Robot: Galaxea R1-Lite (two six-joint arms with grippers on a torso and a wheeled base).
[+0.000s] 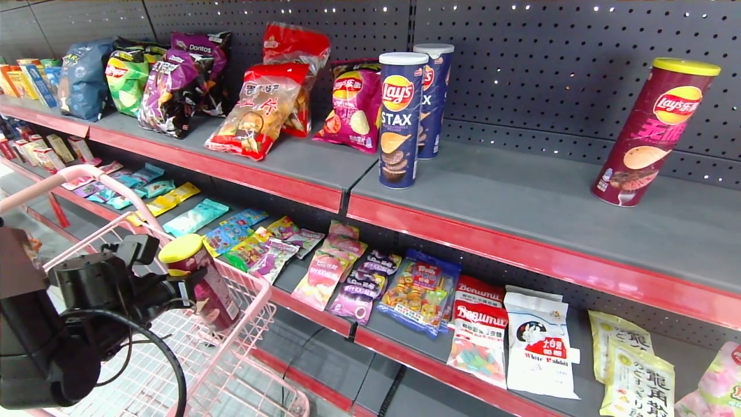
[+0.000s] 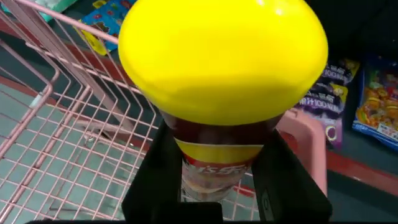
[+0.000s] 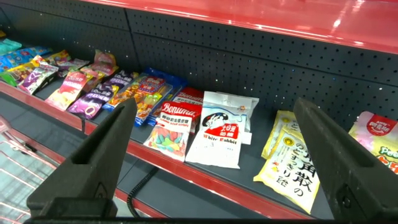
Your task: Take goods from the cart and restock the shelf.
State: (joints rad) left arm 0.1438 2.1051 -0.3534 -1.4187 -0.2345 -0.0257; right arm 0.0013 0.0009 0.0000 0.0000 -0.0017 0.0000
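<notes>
My left gripper (image 1: 194, 289) is shut on a maroon chip can with a yellow lid (image 1: 202, 281), held upright over the pink cart (image 1: 243, 341) at the lower left. In the left wrist view the yellow lid (image 2: 224, 56) is close up, with the black fingers (image 2: 155, 180) clamped on the can's body. A matching maroon can (image 1: 651, 130) stands on the upper shelf (image 1: 521, 202) at the right. My right gripper (image 3: 217, 168) is open, with its two dark fingers (image 3: 93, 168) spread wide in front of the lower shelf.
Two blue chip cans (image 1: 399, 119) stand mid-shelf, with chip bags (image 1: 260, 110) to their left. Bare grey shelf lies between the blue cans and the maroon can. The lower shelf (image 1: 405, 347) holds candy packets and a white bag (image 3: 221, 127). The cart's pink handle (image 1: 87, 176) rises at left.
</notes>
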